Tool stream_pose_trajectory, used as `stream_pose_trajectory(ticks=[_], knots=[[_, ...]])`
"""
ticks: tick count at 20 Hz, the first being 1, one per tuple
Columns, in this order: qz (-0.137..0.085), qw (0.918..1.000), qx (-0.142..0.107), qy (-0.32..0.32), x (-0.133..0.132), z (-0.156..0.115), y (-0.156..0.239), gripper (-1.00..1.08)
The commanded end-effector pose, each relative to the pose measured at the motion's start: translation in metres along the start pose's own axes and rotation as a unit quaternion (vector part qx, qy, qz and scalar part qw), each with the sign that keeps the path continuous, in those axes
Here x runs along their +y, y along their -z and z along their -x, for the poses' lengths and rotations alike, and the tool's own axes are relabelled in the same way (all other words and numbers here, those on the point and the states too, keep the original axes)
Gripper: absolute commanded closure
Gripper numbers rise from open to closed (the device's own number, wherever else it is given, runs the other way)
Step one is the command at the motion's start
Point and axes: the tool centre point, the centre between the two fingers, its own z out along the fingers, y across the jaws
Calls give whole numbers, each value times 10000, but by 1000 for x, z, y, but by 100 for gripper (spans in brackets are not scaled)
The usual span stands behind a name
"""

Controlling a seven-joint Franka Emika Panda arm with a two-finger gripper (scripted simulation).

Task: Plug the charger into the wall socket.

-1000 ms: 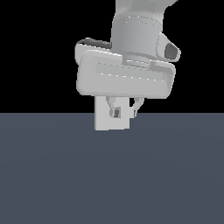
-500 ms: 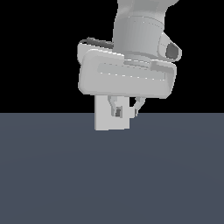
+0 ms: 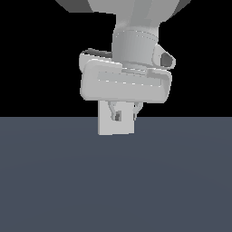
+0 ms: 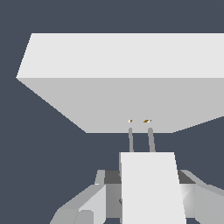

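Note:
The wall socket (image 4: 122, 78) is a light-grey square plate, with two small yellowish holes (image 4: 146, 121) on the face turned to the wrist camera. The charger (image 4: 148, 188) is an off-white block clamped between my fingers (image 4: 87, 205). Its two thin grey prongs (image 4: 151, 140) point up toward the holes, but their tips still stop short of them. My gripper (image 4: 148, 199) is shut on the charger. In the exterior view my gripper (image 3: 124, 115) hangs right in front of the wall socket (image 3: 106, 129), and the charger is hidden behind the hand.
The plate stands on a flat dark blue-grey floor (image 3: 116, 181) that fills the lower half of the exterior view. Behind it is plain black background. The arm's wrist and hand (image 3: 127, 84) cover the plate's upper part.
The hand has only edged a little toward the plate, and the fingers look slightly smaller in the exterior view. The grip on the charger is the same.

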Motion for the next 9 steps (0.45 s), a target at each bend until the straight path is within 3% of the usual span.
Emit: stream_pose_trajectory(ticks=[1, 9], knots=[[2, 10000, 1, 1, 0, -9, -3, 108], [-2, 10000, 1, 0, 0, -21, -7, 108]])
